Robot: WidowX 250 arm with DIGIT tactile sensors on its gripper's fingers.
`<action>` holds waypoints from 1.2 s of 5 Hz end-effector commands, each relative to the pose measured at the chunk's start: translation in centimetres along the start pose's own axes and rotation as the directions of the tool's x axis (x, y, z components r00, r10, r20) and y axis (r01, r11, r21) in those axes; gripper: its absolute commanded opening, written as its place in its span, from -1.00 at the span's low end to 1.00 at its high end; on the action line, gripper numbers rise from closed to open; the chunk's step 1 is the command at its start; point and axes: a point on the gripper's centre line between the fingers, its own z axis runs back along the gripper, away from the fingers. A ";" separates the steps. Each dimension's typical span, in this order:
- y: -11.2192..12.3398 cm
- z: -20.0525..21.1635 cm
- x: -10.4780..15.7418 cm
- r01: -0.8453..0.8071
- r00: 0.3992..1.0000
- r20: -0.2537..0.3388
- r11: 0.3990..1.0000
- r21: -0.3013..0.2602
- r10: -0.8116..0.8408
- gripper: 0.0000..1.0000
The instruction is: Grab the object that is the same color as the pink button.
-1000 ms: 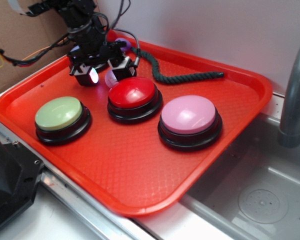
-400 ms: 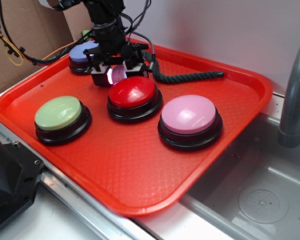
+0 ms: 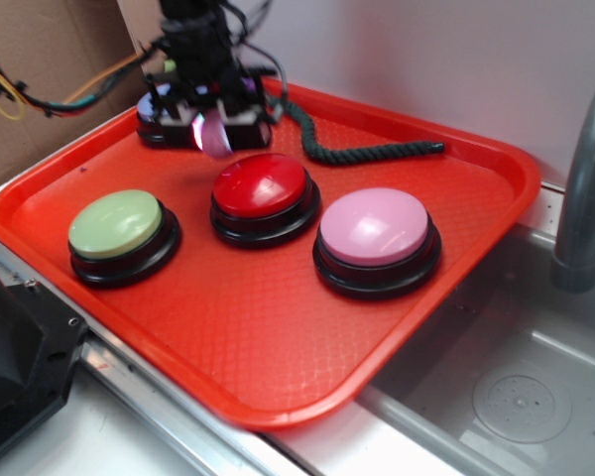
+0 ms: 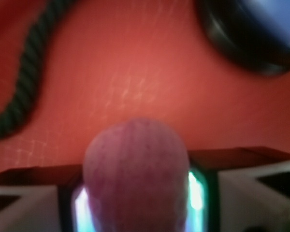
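Observation:
My gripper (image 3: 216, 127) is shut on the small pale-pink yarn ball (image 3: 215, 136) and holds it above the tray, behind the red button. In the wrist view the ball (image 4: 136, 174) fills the space between my lit fingers, clear of the red tray floor. The large pink button (image 3: 375, 228) with a black base sits on the tray's right side, well away from the gripper.
The red tray (image 3: 476, 258) also holds a red button (image 3: 263, 185), a green button (image 3: 116, 223), a lavender-blue button (image 3: 159, 111) behind the gripper, and a dark green rope (image 3: 362, 152). A metal sink (image 3: 506, 397) and grey faucet (image 3: 585, 178) lie to the right.
The gripper closed on the pink ball and lifted it off the tray, moving slightly up and back from beside the red button.

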 end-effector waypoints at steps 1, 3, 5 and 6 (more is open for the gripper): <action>8.2 7.4 5.1 0.051 0.995 0.092 0.998 -0.041 -0.047 -1.00; 4.5 11.5 1.9 0.170 0.982 0.101 0.981 -0.096 -0.161 -1.00; 3.7 11.3 0.1 0.153 0.985 0.092 0.986 -0.058 -0.148 -1.00; 3.4 10.5 0.5 0.136 0.985 0.106 0.991 -0.012 -0.135 -1.00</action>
